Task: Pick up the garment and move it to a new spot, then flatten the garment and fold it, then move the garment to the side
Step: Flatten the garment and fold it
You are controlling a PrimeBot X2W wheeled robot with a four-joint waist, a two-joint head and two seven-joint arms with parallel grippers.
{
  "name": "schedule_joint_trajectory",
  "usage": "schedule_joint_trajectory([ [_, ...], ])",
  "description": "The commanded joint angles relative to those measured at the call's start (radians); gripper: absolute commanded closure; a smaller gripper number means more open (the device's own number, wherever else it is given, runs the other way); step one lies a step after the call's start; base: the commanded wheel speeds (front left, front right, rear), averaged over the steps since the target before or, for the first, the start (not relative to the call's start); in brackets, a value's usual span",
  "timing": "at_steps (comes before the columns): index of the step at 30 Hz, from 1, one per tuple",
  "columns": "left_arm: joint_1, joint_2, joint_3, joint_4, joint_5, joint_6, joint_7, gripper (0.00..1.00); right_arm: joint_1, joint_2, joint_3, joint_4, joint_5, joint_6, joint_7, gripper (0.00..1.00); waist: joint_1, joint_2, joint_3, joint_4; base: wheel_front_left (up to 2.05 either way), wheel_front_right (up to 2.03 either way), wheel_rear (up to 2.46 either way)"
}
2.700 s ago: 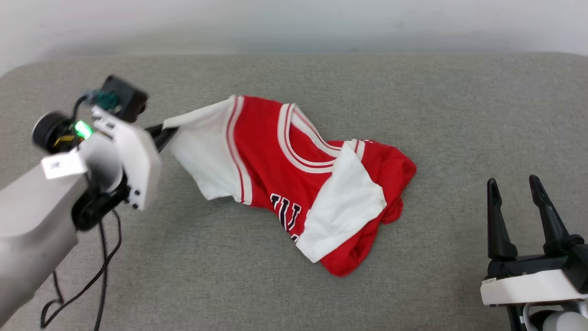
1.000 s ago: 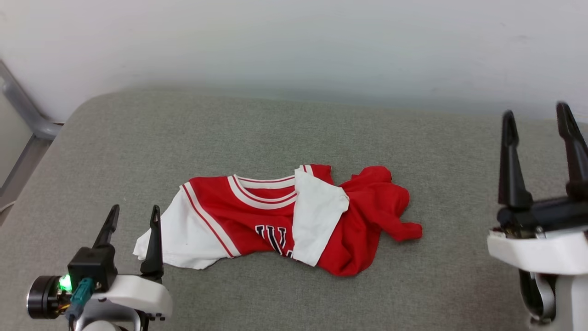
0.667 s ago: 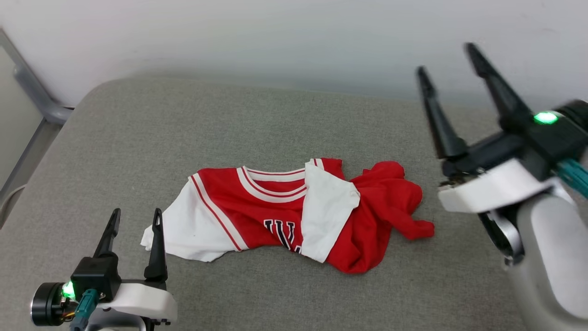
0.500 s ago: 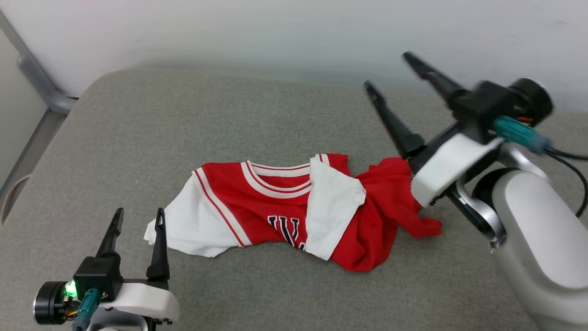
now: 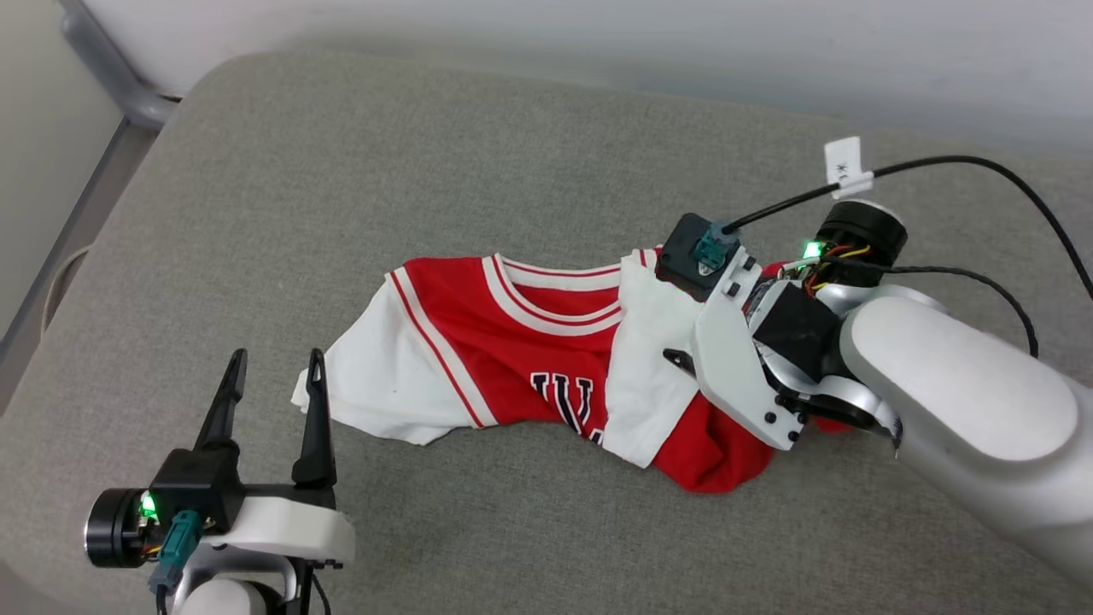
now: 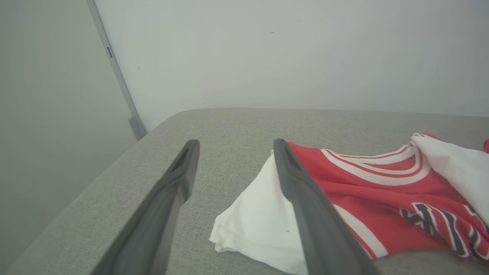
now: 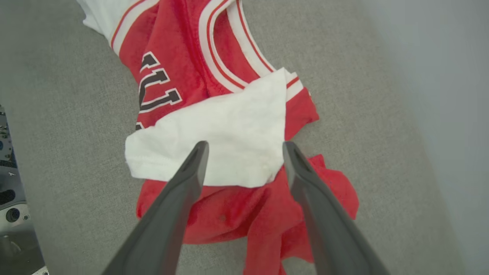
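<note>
On the grey cushion (image 5: 512, 154) the garment (image 5: 512, 342) lies bunched near the middle, one white sleeve (image 7: 217, 141) flipped over its chest, neither flattened nor folded, with the right gripper (image 7: 244, 147) poised spread over that sleeve and the left gripper (image 5: 277, 357) spread, empty, beside the other.

The head camera looks down on the shirt (image 5: 512, 342) from mid-range. The left wrist camera sits low beside the shirt's white sleeve (image 6: 259, 225), facing the wall (image 6: 267, 57). The right wrist camera looks down close above its crumpled end. All three share the shirt.
</note>
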Motion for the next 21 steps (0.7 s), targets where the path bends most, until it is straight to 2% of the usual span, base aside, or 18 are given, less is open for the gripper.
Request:
schedule_joint_trajectory([
  [1,-0.016,-0.010,0.005,-0.003,0.007,-0.008,-0.002,0.00,-0.030,-0.007,0.030,0.011,0.019,-0.001,0.023,0.00,-0.0001,0.0000,0.027,0.019,0.00,0.00,0.00],
  [6,-0.045,-0.052,0.024,-0.009,0.034,-0.038,-0.002,0.00,-0.105,0.001,0.154,0.069,0.063,-0.001,0.090,0.00,-0.0001,0.0000,0.079,0.050,0.00,0.00,0.00],
  [11,-0.071,-0.088,0.047,-0.014,0.052,-0.068,-0.002,0.00,-0.137,0.019,0.221,0.145,0.067,-0.001,0.119,0.00,-0.0001,0.0000,0.141,0.077,0.00,0.00,0.00],
  [16,-0.094,-0.115,0.069,-0.014,0.065,-0.092,-0.003,0.00,-0.078,0.022,0.248,0.205,0.044,-0.001,0.175,0.00,-0.0001,0.0000,0.186,0.093,0.00,0.00,0.00],
  [20,-0.106,-0.128,0.088,-0.006,0.076,-0.106,-0.003,0.00,-0.008,0.019,0.261,0.186,0.006,-0.001,0.197,0.00,-0.0001,0.0000,0.195,0.092,0.00,0.00,0.00],
  [21,-0.106,-0.132,0.091,-0.005,0.079,-0.108,-0.003,0.00,-0.007,0.020,0.262,0.172,0.000,-0.001,0.184,0.46,-0.0001,0.0000,0.194,0.088,0.00,0.00,0.00],
])
